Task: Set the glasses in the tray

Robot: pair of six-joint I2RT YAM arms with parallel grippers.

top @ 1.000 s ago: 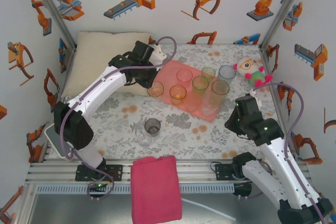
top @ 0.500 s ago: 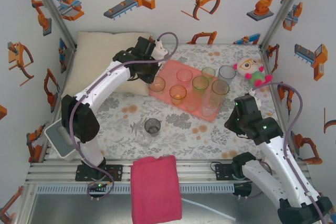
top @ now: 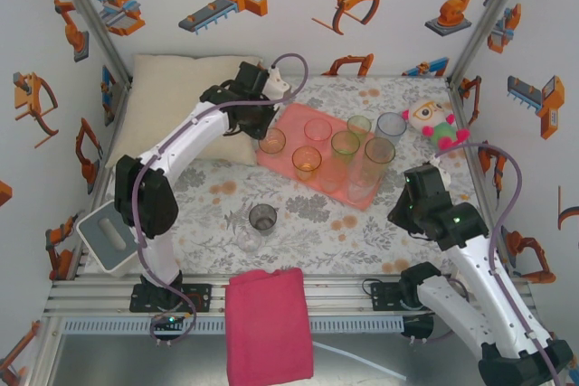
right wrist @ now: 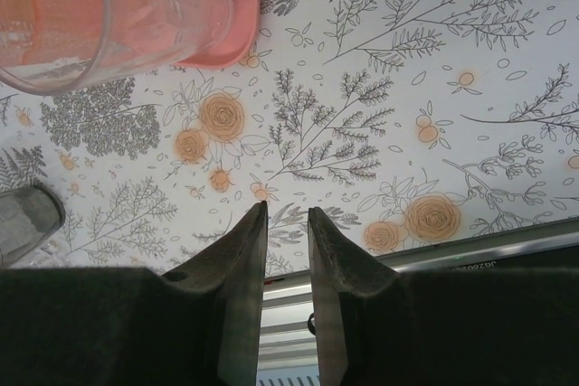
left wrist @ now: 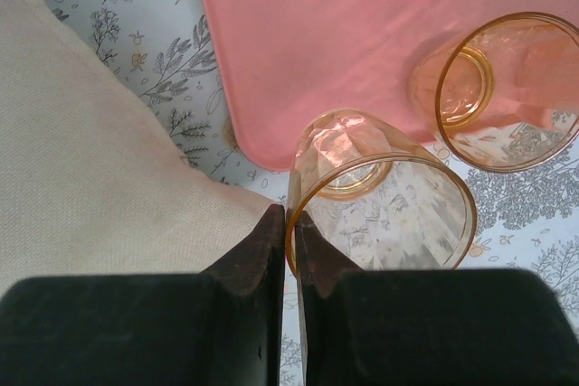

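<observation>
Two to go on the table (top: 199, 205): a grey glass (top: 262, 217) and a clear glass (top: 246, 238). Several stand on the tray (top: 294, 124) already. Left gripper (left wrist: 289, 237) pinches an orange glass (left wrist: 380, 214) at its corner; right gripper (right wrist: 287, 223) slightly parted, empty.

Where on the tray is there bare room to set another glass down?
The tray's far-left corner is bare, bordered by the pillow, the pink glass and the orange glass in the left gripper's jaws. Its right half is crowded: green glasses and the tall clear glass stand close together.
</observation>
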